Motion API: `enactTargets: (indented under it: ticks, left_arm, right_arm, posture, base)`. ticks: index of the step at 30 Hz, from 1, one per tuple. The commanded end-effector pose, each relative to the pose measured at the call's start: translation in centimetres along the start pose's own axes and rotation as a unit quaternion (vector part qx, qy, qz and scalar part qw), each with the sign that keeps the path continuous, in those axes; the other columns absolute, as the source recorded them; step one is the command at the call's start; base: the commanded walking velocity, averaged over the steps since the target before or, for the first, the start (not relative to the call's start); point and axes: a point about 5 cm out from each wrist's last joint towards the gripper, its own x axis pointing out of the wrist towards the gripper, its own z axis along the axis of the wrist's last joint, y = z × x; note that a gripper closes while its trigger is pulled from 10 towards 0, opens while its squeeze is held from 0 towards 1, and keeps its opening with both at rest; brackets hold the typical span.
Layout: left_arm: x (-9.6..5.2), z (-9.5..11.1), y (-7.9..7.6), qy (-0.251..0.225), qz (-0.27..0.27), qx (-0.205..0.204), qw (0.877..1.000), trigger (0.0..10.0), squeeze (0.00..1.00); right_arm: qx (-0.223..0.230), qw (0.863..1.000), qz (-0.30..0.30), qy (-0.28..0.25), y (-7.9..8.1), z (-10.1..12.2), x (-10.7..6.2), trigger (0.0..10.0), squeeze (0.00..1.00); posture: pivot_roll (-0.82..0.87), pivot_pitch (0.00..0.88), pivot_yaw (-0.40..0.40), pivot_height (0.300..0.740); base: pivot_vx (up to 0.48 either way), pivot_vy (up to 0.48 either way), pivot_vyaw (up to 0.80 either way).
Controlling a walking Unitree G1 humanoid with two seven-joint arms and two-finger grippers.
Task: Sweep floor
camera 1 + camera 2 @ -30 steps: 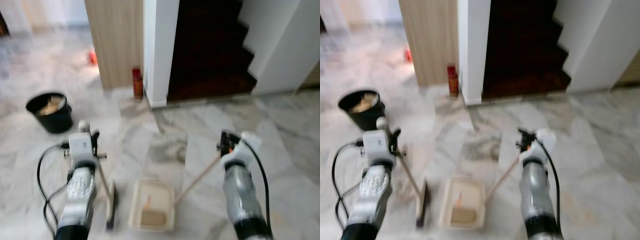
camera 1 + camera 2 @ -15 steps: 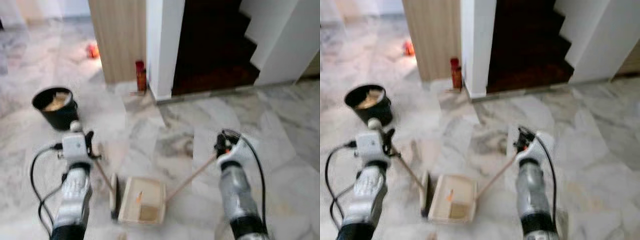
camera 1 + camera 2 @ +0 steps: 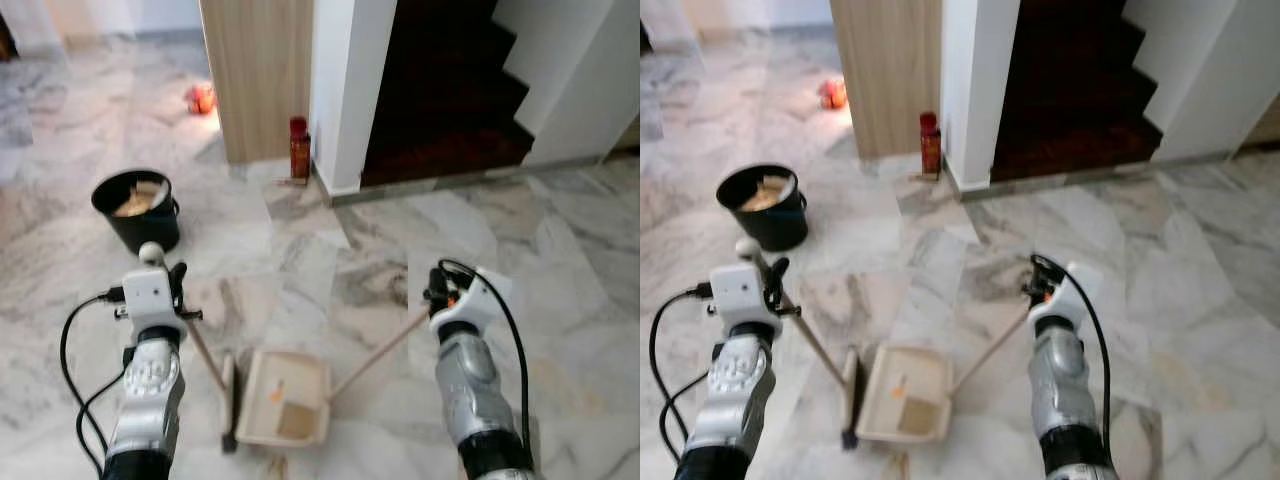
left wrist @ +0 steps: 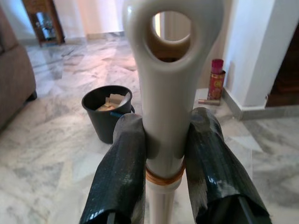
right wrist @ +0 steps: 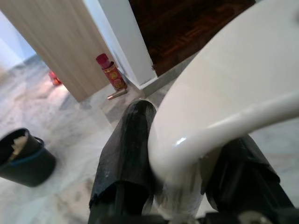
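Holding both tools, we have our left pincer (image 4: 164, 154) clamped on the white broom handle (image 4: 168, 70) and our right pincer (image 5: 187, 158) clamped on the curved dustpan handle (image 5: 224, 93). Below and between the pincers, the broom head (image 3: 229, 402) stands touching the cream dustpan (image 3: 285, 398), which already carries some brown scraps on the marble floor (image 3: 560, 250). We judge the collecting step nearly done; next comes lifting the pan level and carrying it to the black bin (image 3: 137, 208), beyond the left pincer. Farther off, a red can (image 3: 298, 148) stands by the white pillar (image 3: 345, 90).
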Motion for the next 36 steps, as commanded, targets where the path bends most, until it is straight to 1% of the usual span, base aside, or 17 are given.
enactTargets:
  ticks: [1, 5, 7, 11, 16, 24, 34, 36]
  left_arm:
    - [0.32, 1.09, -0.13, -0.023, 0.001, 0.0, 1.0, 10.0, 0.0]
    - [0.3, 1.09, -0.12, -0.024, 0.002, 0.001, 1.0, 10.0, 0.0]
    - [0.3, 1.11, -0.13, -0.024, 0.002, 0.0, 1.0, 10.0, 0.0]
    - [0.29, 1.12, -0.13, -0.025, 0.001, 0.001, 1.0, 10.0, 0.0]
    - [0.29, 1.21, -0.24, -0.029, -0.001, 0.002, 1.0, 10.0, 0.0]
    - [0.27, 1.42, -0.43, -0.036, -0.007, 0.0, 0.999, 10.0, 0.0]
    - [0.35, 1.19, -0.48, -0.026, -0.009, 0.007, 1.0, 10.0, 0.0]
    - [0.37, 1.16, -0.48, -0.025, -0.01, 0.01, 1.0, 10.0, 0.0]
  right_arm:
    - [0.008, 1.0, 0.0, -0.025, -0.1, 1.16, 0.22, 10.0, 0.0]
    - [0.0, 1.0, 0.004, -0.031, -0.04, 1.31, 0.2, 10.0, 0.0]
    - [-0.001, 0.999, 0.006, -0.034, -0.01, 1.39, 0.19, 10.0, 0.0]
    - [-0.009, 0.999, 0.011, -0.037, 0.14, 1.47, 0.17, 10.0, 0.0]
    - [-0.006, 0.999, 0.012, -0.036, 0.16, 1.45, 0.16, 10.0, 0.0]
    - [-0.003, 0.999, 0.01, -0.032, 0.06, 1.34, 0.16, 10.0, 0.0]
    - [-0.009, 0.999, 0.01, -0.036, 0.02, 1.44, 0.18, 10.0, 0.0]
    - [-0.015, 0.999, 0.013, -0.036, 0.07, 1.46, 0.19, 10.0, 0.0]
  posture:
    - [-0.07, 0.067, -0.014, 0.74]
    - [-0.07, 0.067, -0.014, 0.74]
    - [-0.07, 0.067, -0.014, 0.74]
    - [-0.07, 0.067, -0.014, 0.74]
    - [-0.07, 0.067, -0.014, 0.74]
    - [-0.07, 0.065, -0.013, 0.74]
    - [-0.07, 0.059, -0.011, 0.74]
    - [-0.07, 0.059, -0.011, 0.74]
  base:
    - [0.0, 0.292, 0.0]
    - [0.0, 0.288, 0.0]
    - [0.0, 0.131, 0.48]
    - [0.0, 0.0, 0.8]
    - [0.0, 0.0, 0.72]
    - [0.0, 0.0, 0.0]
    - [0.0, 0.0, 0.0]
    - [0.0, 0.0, 0.77]
